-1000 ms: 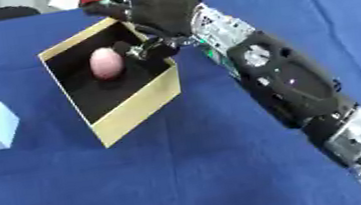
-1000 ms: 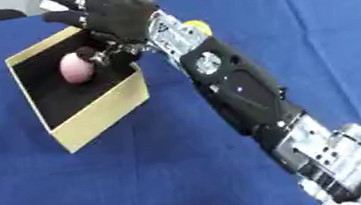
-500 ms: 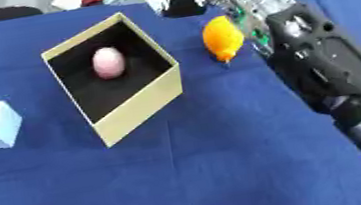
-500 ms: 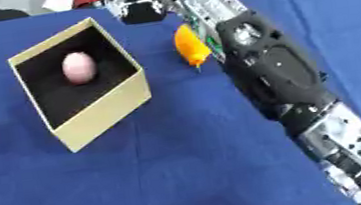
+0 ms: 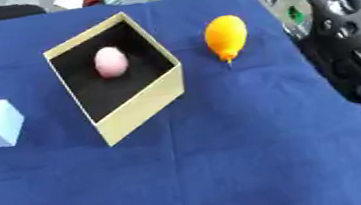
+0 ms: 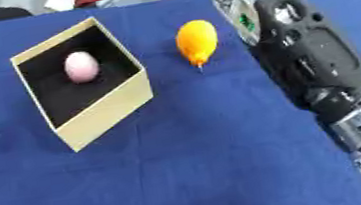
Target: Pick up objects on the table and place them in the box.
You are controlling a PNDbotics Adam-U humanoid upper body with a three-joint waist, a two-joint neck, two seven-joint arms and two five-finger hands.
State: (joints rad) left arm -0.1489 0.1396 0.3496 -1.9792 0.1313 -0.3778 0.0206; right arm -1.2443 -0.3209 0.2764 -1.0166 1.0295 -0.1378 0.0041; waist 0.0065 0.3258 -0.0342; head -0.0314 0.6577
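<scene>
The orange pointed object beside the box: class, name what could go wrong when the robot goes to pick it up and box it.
1. The orange object is rounded with a narrow tip, lying on its side; it may roll away when touched.
2. It lies close to the box, so a reaching hand could knock the wall and shift the box.
3. The pink egg already lies inside; a dropped object could land on it.

Lab-like bench: blue tablecloth (image 5: pixel 228 168)
</scene>
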